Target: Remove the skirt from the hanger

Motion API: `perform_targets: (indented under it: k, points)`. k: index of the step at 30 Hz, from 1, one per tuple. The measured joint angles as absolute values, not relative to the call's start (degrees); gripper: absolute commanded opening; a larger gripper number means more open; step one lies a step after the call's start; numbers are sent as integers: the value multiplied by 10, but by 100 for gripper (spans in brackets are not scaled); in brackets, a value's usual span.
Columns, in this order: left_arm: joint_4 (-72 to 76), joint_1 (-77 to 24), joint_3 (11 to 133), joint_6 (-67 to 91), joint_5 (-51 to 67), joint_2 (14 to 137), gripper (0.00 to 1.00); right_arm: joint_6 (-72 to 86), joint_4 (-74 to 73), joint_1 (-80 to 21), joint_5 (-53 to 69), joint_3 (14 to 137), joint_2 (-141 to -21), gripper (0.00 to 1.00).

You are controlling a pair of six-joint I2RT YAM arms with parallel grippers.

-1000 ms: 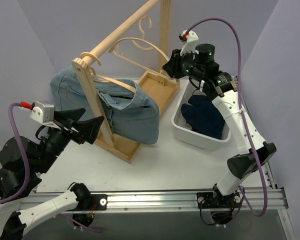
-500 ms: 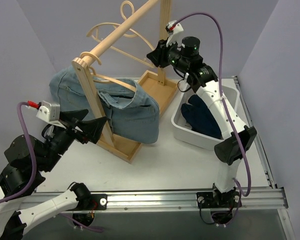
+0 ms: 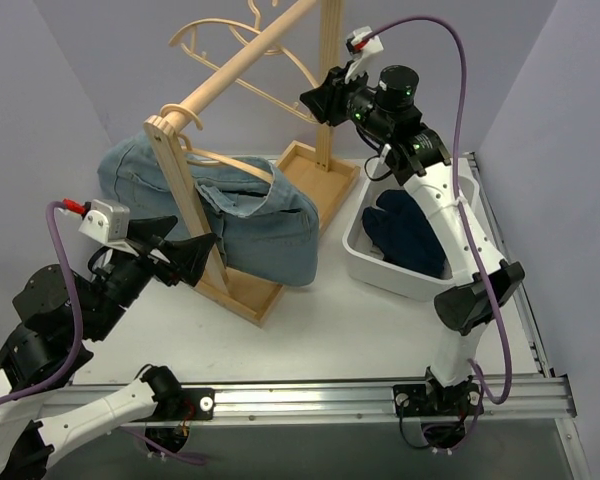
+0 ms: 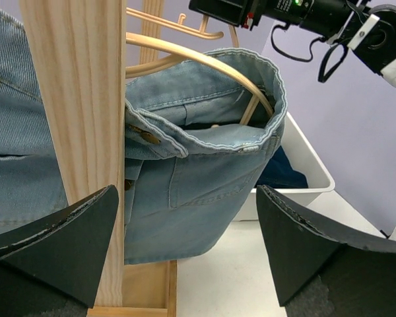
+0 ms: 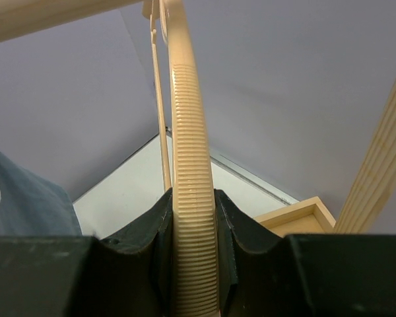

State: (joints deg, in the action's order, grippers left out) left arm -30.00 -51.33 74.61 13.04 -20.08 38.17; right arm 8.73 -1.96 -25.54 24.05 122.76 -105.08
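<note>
1. The left hand (image 3: 180, 258) is spread wide and grips nothing. It sits low beside the rack post (image 4: 79, 132), pointed at the skirt (image 3: 260, 225).
2. The skirt is denim and is on a wooden hanger (image 4: 204, 63) whose arm runs through the waistband; the hanger's hook is over the near end of the rail (image 3: 245, 65). The skirt hangs down onto the rack's base tray, so the main step does not look done yet.
3. A second, bare hanger (image 3: 230, 50) sits high by the rail. The right hand (image 3: 318, 100) is clamped on its ribbed arm (image 5: 188, 165), as the right wrist view shows.
4. Right of the rack, a white bin (image 3: 365, 262) on the tabletop holds a dark garment (image 3: 410, 232).
5. Judgement: the skirt has yet to be slid off its hanger, and neither hand touches it.
</note>
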Motion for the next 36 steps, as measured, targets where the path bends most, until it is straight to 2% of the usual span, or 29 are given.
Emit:
perform_targets:
  k: [20, 21, 25, 28, 33, 34, 36]
  points:
    - [-302, -513, 778, 124, -192, 410, 94, 87, -2, -220, 243, 1039, -917, 0]
    - [-303, -513, 779, 124, -192, 413, 94, 87, -2, -218, 243, 1035, -916, 9]
    - [-305, -513, 781, 124, -190, 422, 94, 85, -4, -217, 242, 1035, -915, 63]
    - [-310, -513, 784, 122, -193, 424, 94, 81, -20, -218, 239, 1035, -912, 77]
    - [-332, -513, 806, 123, -229, 434, 94, 82, -41, -237, 204, 983, -867, 89]
    - [-338, -513, 813, 123, -239, 439, 94, 87, -42, -244, 199, 963, -851, 100]
    - [-345, -513, 820, 123, -255, 447, 94, 99, -39, -254, 196, 922, -818, 100]
